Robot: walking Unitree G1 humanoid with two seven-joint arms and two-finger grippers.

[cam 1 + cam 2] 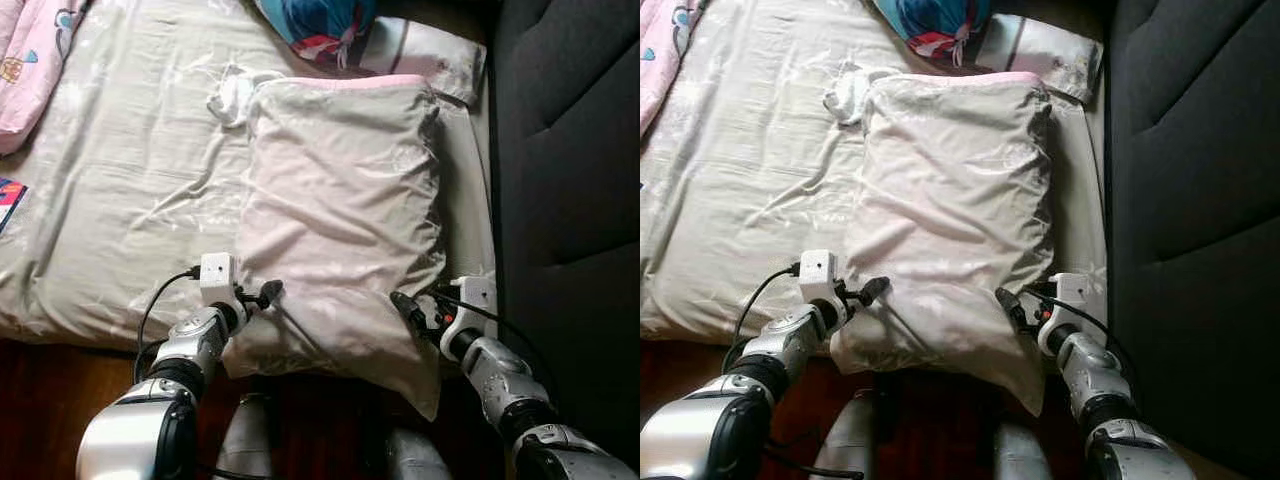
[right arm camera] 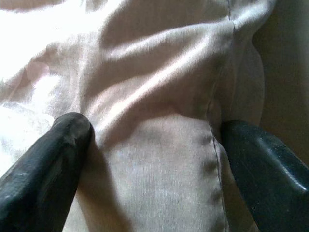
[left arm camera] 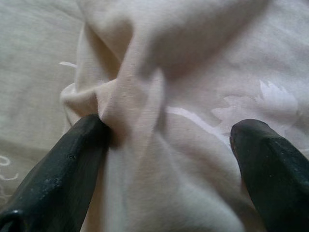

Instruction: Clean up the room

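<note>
Item: pillow (image 1: 340,220), pale, lying lengthwise on the bed (image 1: 120,200) toward its right edge, its near end overhanging the near edge. It is the thing we are handling.

Left gripper (image 1: 262,296): at the pillow's near left corner, fingers (image 3: 58,169) spread, with a fold of cover bunched between them, one finger touching the fold. We judge this a bite not yet closed.

Right gripper (image 1: 410,308): at the near right side, fingers (image 2: 48,159) apart astride the seam; not clamped.

Reason for placement: we judge one gripper per side is meant to lift the pillow level.

Also on the bed: white cloth (image 1: 232,97) by the pillow's far left corner; blue bundle (image 1: 320,25) at the far edge; pink blanket (image 1: 35,60) at the far left corner.
</note>
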